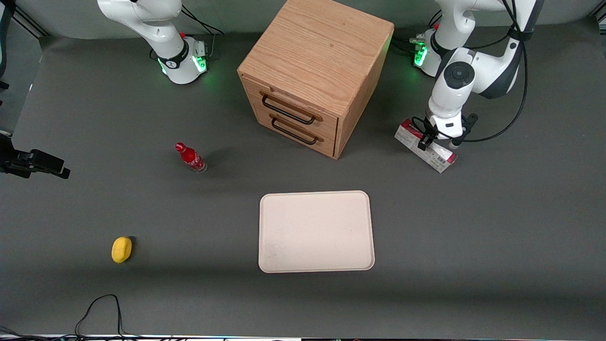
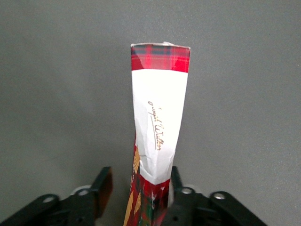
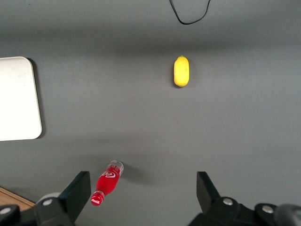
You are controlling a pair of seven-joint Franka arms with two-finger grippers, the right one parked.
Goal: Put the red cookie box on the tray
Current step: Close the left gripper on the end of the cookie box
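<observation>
The red cookie box (image 1: pixel 441 159) stands on a long edge on the grey table, beside the wooden cabinet toward the working arm's end. In the left wrist view the red cookie box (image 2: pixel 159 117) shows a narrow white face with a red tartan end. My gripper (image 1: pixel 438 142) is down over the box, open, with a finger on each side of it. One finger (image 2: pixel 176 178) is against the box; the other finger (image 2: pixel 104 183) stands off with a gap. The cream tray (image 1: pixel 316 231) lies flat with nothing on it, nearer the front camera than the cabinet, and well apart from the box.
A wooden cabinet (image 1: pixel 315 76) with two drawers stands at mid-table. A small red bottle (image 1: pixel 190 158) stands toward the parked arm's end. A yellow lemon (image 1: pixel 121 249) sits nearer the front camera than the bottle. A black cable (image 1: pixel 102 308) loops at the table's front edge.
</observation>
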